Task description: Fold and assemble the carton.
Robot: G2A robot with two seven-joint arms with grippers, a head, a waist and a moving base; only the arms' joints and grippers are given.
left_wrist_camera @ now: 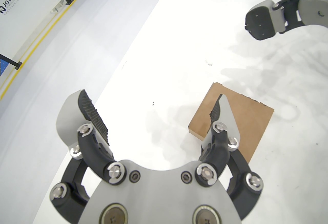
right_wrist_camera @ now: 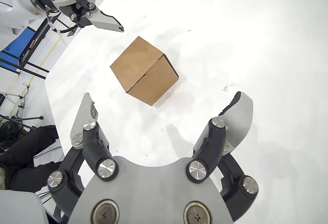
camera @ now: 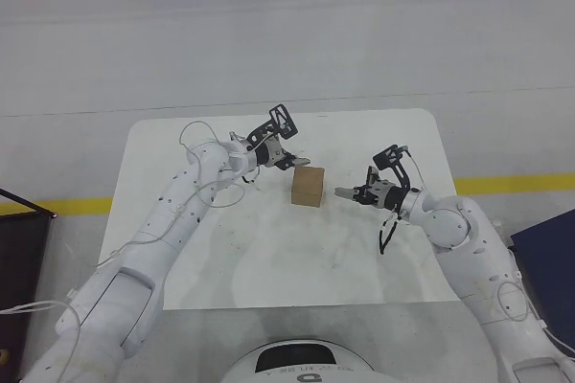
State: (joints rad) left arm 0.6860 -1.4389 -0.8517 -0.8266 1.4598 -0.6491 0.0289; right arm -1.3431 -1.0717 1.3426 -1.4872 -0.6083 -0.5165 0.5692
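Well, you have a small carton of brown corrugated cardboard resting on the smooth white table, whose corners are rounded. It stands as a closed, roughly cubic box with matte faces and slightly ragged cut edges. Your left gripper hangs just beside the carton's far-left corner but apart from it, the arm stretched out across the table and the wrist bent toward the box. Its jaws are spread wide with nothing between them. From the left wrist view you can see its fingers are silver metal plates faced with black ribbed rubber pads. Your right gripper sits on the carton's other side, near but not touching, with its arm bent in from the table's right edge. Its jaws are also splayed apart and hold nothing. The carton lies between the two grippers, a little toward the far side of the table from its middle, and turned slightly askew to the table's edges. In the right wrist view the box shows a straight seam along the edge where two faces meet, with a small notch partway along it. All the flaps you can see lie shut and flat against the box.
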